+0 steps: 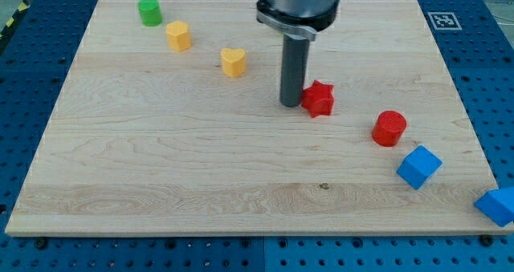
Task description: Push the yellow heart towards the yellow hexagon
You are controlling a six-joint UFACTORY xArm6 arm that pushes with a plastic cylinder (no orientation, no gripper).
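My tip [290, 104], a bare rod grasping nothing, touches the red star [320, 98] at its 9 o'clock. The heart [234, 62] sits at the tip's 10 o'clock, the hexagon [177, 35] beyond. Light, stiff, probably slippery: push its 4 o'clock face. Two yellow, two red, two blue, one green.

The yellow heart [234, 62] lies flat (point toward the view's bottom), near the yellow hexagon [178, 36] up-left.
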